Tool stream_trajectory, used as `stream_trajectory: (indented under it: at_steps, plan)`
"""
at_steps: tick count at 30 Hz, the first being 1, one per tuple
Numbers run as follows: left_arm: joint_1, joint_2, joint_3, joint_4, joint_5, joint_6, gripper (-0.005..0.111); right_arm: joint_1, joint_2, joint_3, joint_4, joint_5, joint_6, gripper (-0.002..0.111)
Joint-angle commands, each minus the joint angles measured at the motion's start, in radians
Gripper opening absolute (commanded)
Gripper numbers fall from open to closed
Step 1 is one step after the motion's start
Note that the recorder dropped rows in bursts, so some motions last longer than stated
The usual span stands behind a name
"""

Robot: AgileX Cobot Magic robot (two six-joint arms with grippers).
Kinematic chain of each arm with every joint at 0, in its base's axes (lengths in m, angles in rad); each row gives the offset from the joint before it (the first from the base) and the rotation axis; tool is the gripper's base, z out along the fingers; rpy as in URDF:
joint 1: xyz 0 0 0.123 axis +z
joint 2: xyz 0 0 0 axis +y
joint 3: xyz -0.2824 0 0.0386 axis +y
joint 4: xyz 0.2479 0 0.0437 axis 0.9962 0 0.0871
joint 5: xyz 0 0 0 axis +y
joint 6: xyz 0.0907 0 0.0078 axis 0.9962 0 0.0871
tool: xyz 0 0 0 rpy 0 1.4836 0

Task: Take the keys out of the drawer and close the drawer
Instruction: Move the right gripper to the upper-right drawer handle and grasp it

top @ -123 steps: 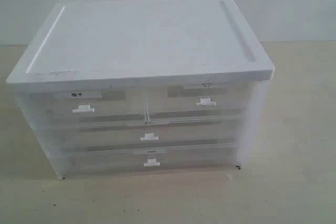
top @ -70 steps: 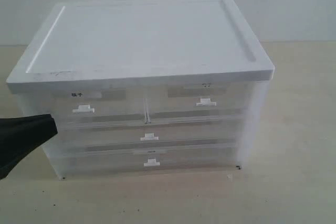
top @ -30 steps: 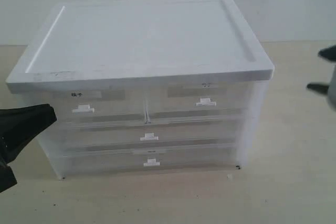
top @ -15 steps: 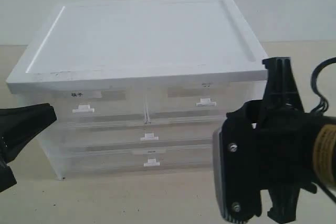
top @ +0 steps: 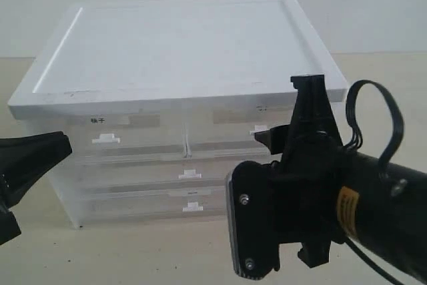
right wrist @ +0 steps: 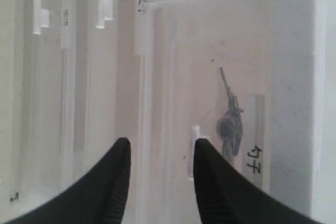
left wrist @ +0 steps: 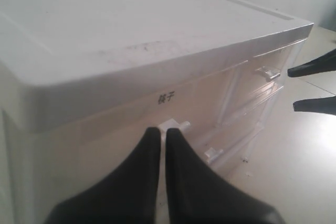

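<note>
The drawer is the top right one of a white-topped translucent cabinet, and it is pushed in. Through its front I see the keys as a dark bunch inside. The drawer's white tab handle lies just beside one finger of my right gripper, which is open and empty, a short way in front of the drawer. From outside, the right gripper and its arm cover only part of the handle. My left gripper is shut on nothing, close to the top left drawer's handle.
The top left drawer carries a white label with dark characters. Two full-width drawers with tab handles lie below. The cabinet's white top overhangs the drawers. The cabinet stands on a beige table.
The right arm has swung in from the right edge and now stands in front of the cabinet's right side, facing the top right drawer. The left gripper has moved in at the left edge.
</note>
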State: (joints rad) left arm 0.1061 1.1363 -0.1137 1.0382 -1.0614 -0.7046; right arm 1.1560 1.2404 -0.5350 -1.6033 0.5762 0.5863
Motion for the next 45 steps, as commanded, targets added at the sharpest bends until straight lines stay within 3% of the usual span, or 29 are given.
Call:
stream_trajectory:
  at_steps: [1, 9, 14, 20, 30, 36, 39, 43, 45]
  plan:
    - [0.002, 0.004, 0.004, 0.003, -0.015, 0.004, 0.005, 0.003, 0.067, 0.005, -0.117, 0.137, 0.108, 0.035]
    - [0.002, 0.004, 0.004, 0.019, -0.015, -0.005, 0.005, 0.003, 0.078, 0.005, -0.141, 0.127, 0.163, 0.032]
    - [0.002, 0.004, 0.004, 0.019, -0.015, -0.005, 0.005, 0.003, 0.078, 0.005, -0.141, 0.143, 0.165, -0.001]
    - [0.002, 0.004, 0.004, 0.017, -0.011, -0.005, 0.005, 0.006, 0.078, 0.005, -0.141, 0.184, 0.178, 0.000]
    - [0.002, 0.004, 0.004, 0.004, 0.005, -0.005, 0.005, 0.133, 0.076, 0.005, -0.015, 0.291, 0.136, 0.000]
    - [0.002, 0.004, 0.004, 0.006, 0.011, -0.005, 0.005, 0.155, 0.076, 0.005, -0.009, 0.332, 0.136, 0.000]
    - [0.002, 0.004, 0.004, 0.008, 0.011, -0.005, 0.005, 0.155, 0.076, 0.005, -0.007, 0.349, 0.143, 0.006]
    - [0.002, 0.004, 0.004, 0.017, 0.011, -0.005, 0.005, 0.155, 0.076, 0.005, -0.016, 0.321, 0.149, 0.037]
    - [0.002, 0.004, 0.004, 0.017, 0.011, -0.005, 0.005, 0.155, 0.076, 0.005, -0.029, 0.319, 0.154, 0.039]
